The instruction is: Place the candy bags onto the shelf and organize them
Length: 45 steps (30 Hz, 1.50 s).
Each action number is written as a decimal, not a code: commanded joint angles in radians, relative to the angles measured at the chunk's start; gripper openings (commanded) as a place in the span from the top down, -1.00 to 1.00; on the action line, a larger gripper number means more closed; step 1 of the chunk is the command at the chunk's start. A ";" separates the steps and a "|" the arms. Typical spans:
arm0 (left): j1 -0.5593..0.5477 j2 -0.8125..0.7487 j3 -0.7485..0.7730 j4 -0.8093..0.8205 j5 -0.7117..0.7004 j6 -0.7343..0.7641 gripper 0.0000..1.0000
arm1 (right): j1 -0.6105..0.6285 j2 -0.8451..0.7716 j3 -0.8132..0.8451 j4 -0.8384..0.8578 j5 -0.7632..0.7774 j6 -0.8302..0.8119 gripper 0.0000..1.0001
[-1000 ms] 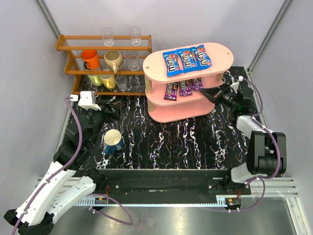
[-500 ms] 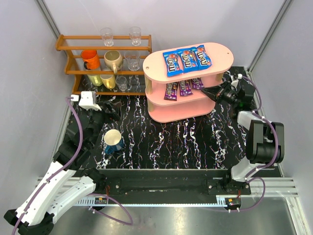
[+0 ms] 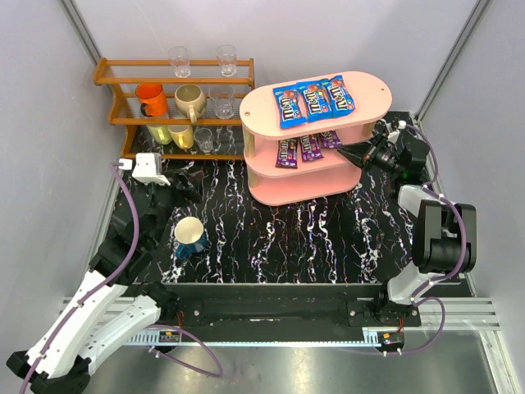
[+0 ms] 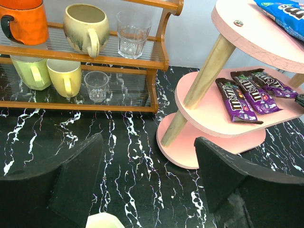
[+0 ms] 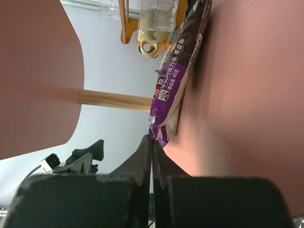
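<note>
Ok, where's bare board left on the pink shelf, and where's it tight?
Top board: bare at both ends, either side of the blue bags. Middle board: bare in front of the purple bags. Tight at its right end, where the right gripper sits by them.

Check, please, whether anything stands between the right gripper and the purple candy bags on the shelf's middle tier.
Nothing visible does. The shut right gripper sits right at the nearest purple bag; the wooden post stands aside.
</note>
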 commanded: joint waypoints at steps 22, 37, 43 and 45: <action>0.006 -0.003 0.035 0.012 -0.007 0.012 -0.63 | -0.030 -0.016 -0.025 0.065 -0.016 0.002 1.00; 0.006 -0.017 0.037 0.003 -0.004 0.006 -0.63 | -0.031 -0.093 -0.048 -0.022 0.038 -0.058 -0.11; 0.006 -0.031 0.035 -0.008 -0.010 0.006 -0.63 | -0.042 -0.189 -0.054 -0.180 0.114 -0.161 -0.15; 0.006 -0.032 0.035 -0.011 -0.011 0.003 -0.63 | -0.042 -0.225 -0.048 -0.257 0.148 -0.210 -0.16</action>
